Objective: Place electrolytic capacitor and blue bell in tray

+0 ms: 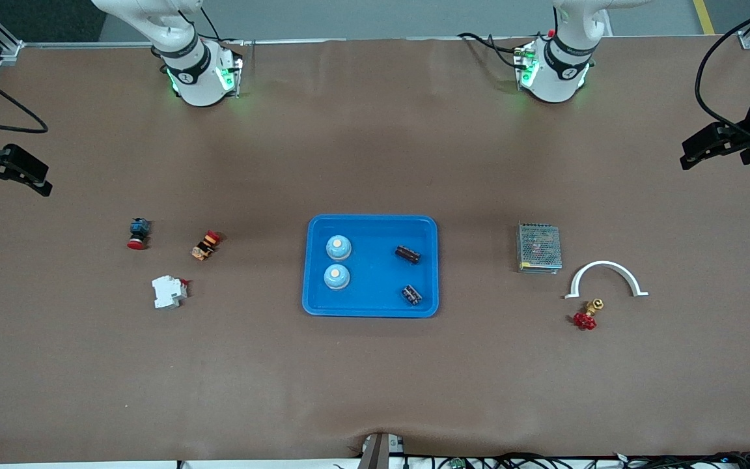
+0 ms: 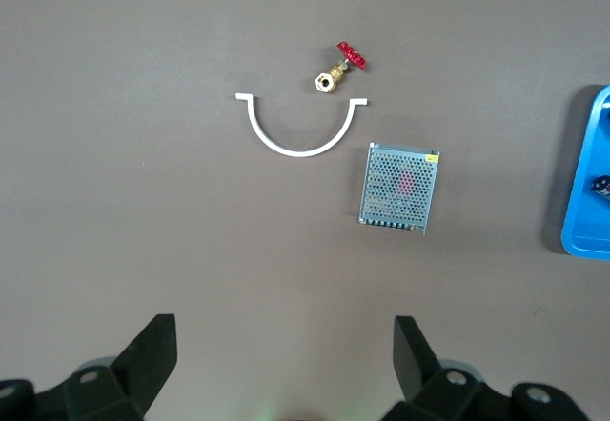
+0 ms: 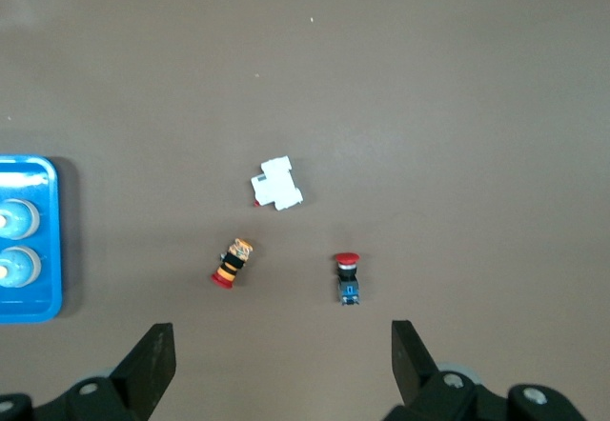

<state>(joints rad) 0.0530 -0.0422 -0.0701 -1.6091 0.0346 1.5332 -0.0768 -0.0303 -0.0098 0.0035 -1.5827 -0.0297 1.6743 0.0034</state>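
Bells (image 1: 338, 261), capacitors (image 1: 409, 273) in tray (image 1: 371, 311); grippers apparently parked wide

tray (image 1: 371, 306): bright blue | bells (image 1: 338, 247): pale blue | capacitors (image 1: 407, 255): black | table (image 1: 375, 378): brown

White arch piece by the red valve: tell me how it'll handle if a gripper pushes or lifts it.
The white arch lies flat on the table, thin with an open middle, so it probably slides or spins when pushed rather than rolling. It looks like light, rigid plastic. Being so low, it may be awkward to pinch, and a push could knock it into the red valve beside it.
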